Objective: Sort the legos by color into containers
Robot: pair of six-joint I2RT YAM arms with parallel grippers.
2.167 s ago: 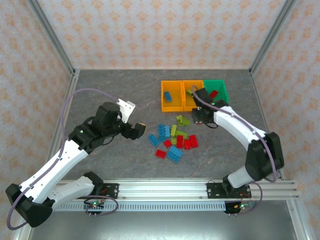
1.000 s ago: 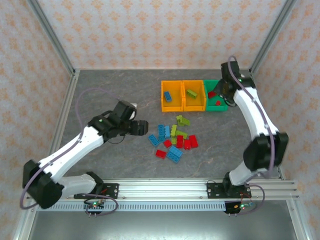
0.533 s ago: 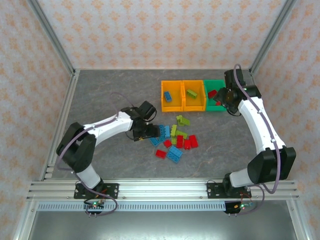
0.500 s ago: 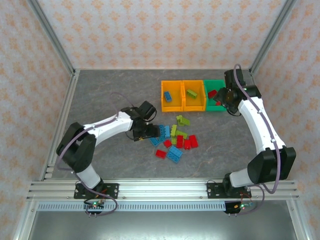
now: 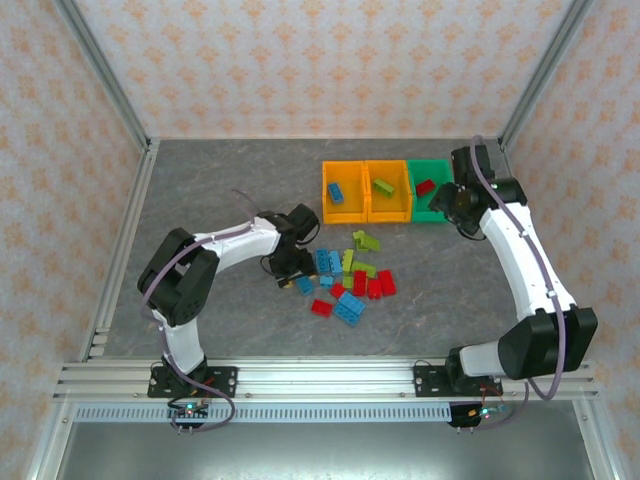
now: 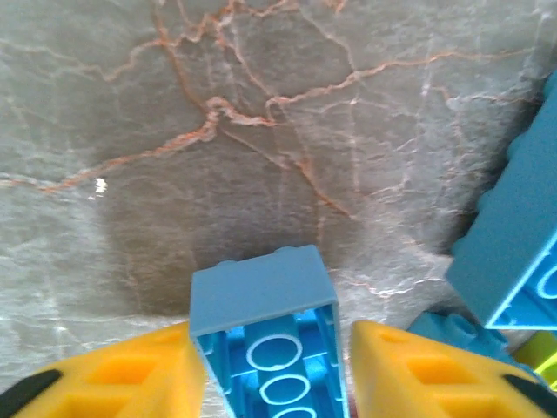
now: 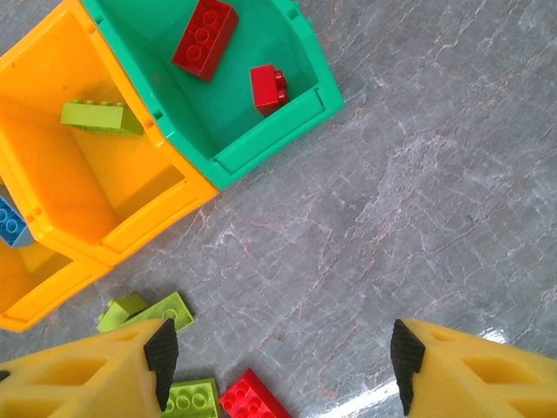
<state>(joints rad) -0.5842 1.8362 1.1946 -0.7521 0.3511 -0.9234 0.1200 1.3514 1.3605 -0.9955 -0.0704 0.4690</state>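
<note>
Blue lego [image 6: 261,300] sits between the left gripper's closing fingers; the right gripper [image 7: 280,344] hangs wide open, empty.

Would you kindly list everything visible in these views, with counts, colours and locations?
table: one, grey marbled, under everything.
orange bins: two, orange, far middle, side by side.
green bin: one, green, right end of that row.
blue brick: one, light blue, in the left orange bin.
lime brick: one, lime green, in the middle bin.
red bricks: two, red, in the green bin.
loose bricks: roughly fifteen, light blue, lime and red, scattered in front of the bins.
target brick: one, light blue, at the pile's left edge.
left gripper: one, yellow fingers, closing on the target brick.
right gripper: one, yellow fingers, open and empty, above bare table near the green bin.
</note>
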